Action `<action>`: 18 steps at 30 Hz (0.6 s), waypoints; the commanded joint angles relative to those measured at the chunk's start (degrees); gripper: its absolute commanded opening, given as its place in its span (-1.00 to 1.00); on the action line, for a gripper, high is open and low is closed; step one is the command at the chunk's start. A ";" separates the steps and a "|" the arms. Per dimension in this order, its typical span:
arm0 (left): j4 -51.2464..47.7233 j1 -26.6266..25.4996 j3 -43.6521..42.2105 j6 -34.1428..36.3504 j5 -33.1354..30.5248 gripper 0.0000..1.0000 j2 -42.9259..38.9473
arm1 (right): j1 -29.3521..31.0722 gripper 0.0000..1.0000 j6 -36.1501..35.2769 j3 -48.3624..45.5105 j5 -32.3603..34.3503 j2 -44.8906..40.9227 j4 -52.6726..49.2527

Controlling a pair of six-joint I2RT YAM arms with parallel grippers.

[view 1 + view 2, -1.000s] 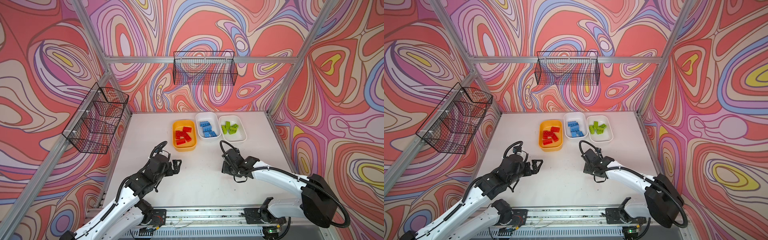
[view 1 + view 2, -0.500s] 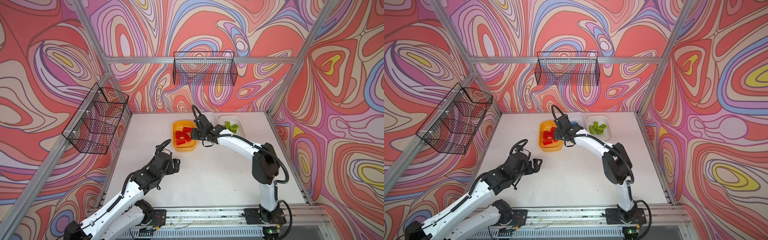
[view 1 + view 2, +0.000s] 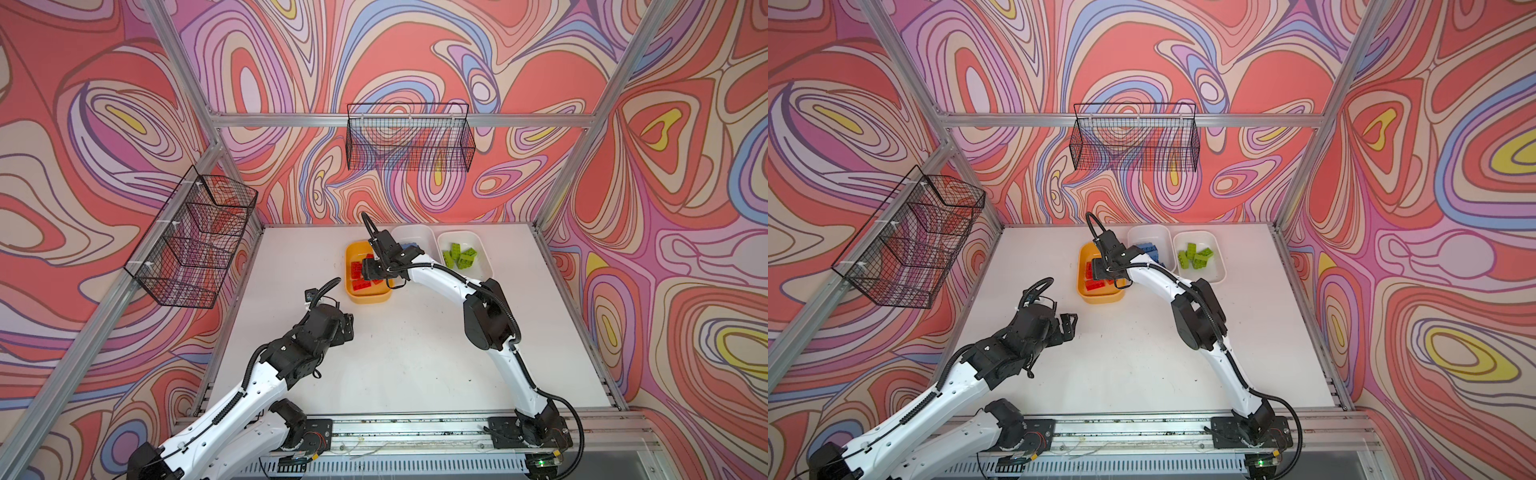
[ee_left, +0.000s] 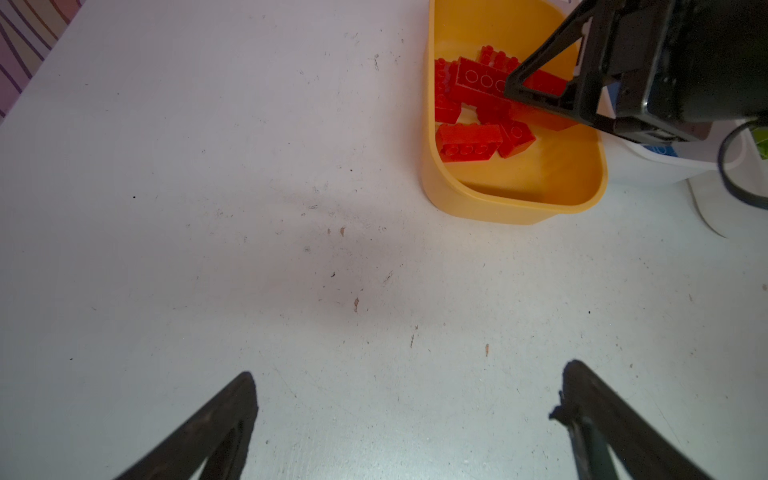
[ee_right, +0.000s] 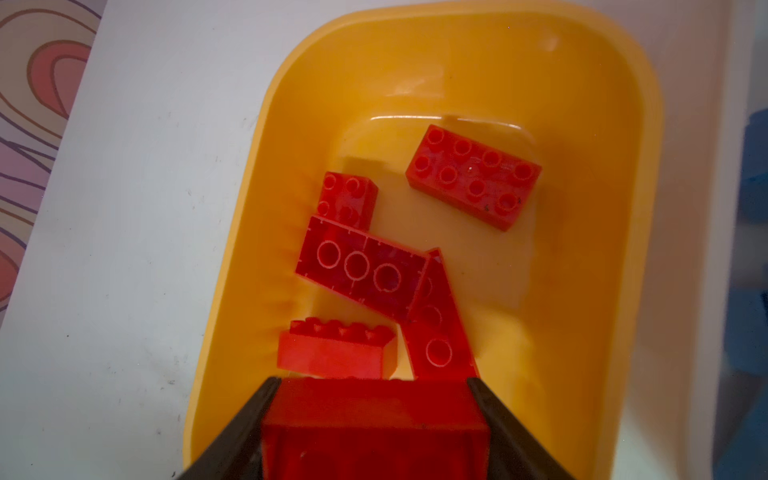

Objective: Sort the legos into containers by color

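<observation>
Seemingly near done: blues (image 3: 1150, 249) and greens (image 3: 1196, 255) in white tubs (image 3: 1204, 274); no loose legos on bench (image 3: 1142, 353); red brick (image 5: 374, 415) clamped in right hand (image 5: 372, 382) above yellow tub (image 5: 602, 208), undropped; left hand (image 4: 411, 370) wide, empty.

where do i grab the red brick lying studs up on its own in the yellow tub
Grip the red eight-stud plastic brick across its two long side walls, coming straight down from above. It lies flat, studs up, on the floor of the yellow-orange plastic tub, clear of the other red bricks, so both long sides look free.
</observation>
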 commanded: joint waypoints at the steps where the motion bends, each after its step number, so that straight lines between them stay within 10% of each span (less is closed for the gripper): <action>1: -2.39 -0.02 0.59 -1.69 -4.02 1.00 -0.09 | 0.29 0.82 -1.49 1.52 -2.87 -0.64 1.05; 18: 11.43 0.05 -0.77 10.87 -20.08 1.00 3.93 | -1.83 0.96 -7.58 -42.06 8.60 -39.40 16.69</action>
